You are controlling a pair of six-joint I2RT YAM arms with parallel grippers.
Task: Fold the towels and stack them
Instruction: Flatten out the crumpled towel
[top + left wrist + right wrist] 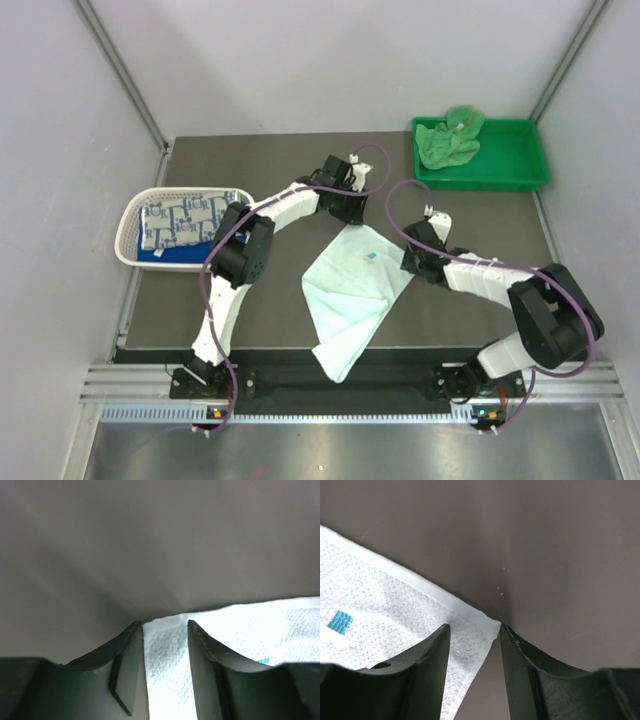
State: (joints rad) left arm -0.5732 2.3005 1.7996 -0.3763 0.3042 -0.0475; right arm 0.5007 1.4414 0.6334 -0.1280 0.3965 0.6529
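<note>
A pale mint-white towel (352,288) lies spread on the dark table, and its near corner hangs over the front edge. My left gripper (349,217) is at the towel's far corner. In the left wrist view its jaws (165,624) stand open with that corner (165,650) between them. My right gripper (414,263) is at the towel's right corner. Its jaws (475,627) stand open astride that corner (470,630). A bright green towel (450,138) lies crumpled in the tray. A blue-grey patterned towel (185,218) lies folded on a royal blue one (165,255) in the basket. The orange towel is out of view.
A rigid green tray (510,160) stands at the back right of the table. A white lattice basket (130,235) stands at the left edge. Grey walls close in both sides and the back. A metal rail runs along the front under the arm bases.
</note>
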